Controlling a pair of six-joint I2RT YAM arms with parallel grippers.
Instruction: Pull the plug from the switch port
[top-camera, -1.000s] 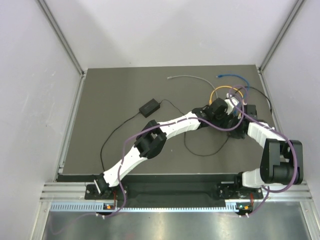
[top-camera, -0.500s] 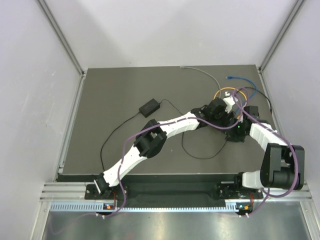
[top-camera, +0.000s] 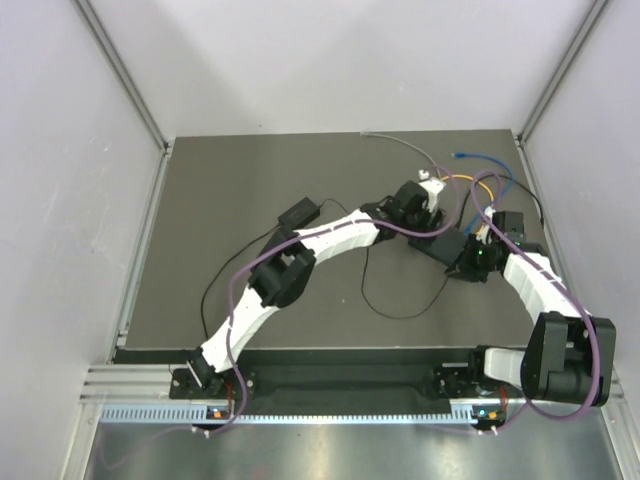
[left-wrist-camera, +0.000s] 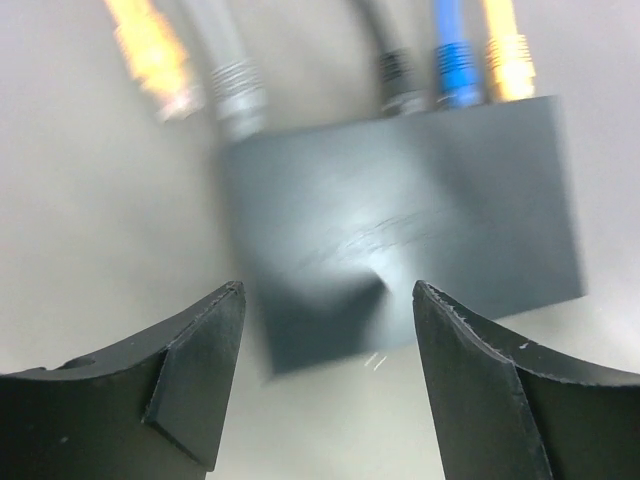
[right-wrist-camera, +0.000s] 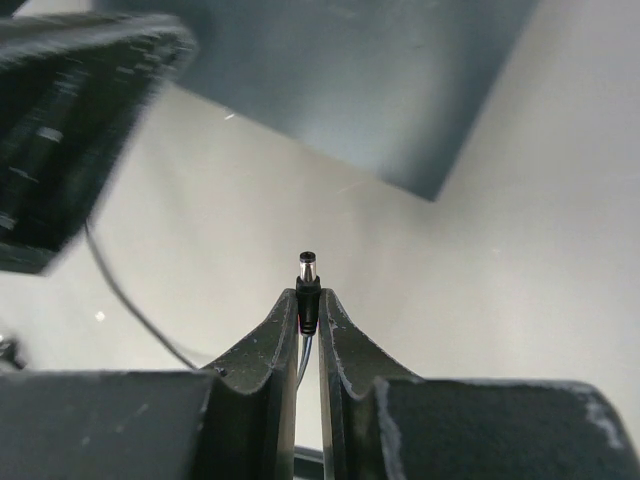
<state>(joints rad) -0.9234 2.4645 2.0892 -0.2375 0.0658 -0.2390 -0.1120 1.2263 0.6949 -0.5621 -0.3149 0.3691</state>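
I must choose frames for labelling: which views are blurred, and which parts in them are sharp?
Left wrist: the switch and its cables are smeared by motion, while the left fingers are sharp. Right wrist: the plug between the right fingers is crisp, but the left arm at upper left is blurred. Top view: sharp and evenly lit.

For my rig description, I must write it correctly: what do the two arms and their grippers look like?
Both the left arm and the right arm have white links with bulky black joints, and a purple cable loops along each. The left gripper and right gripper have matte black, wedge-shaped fingers.
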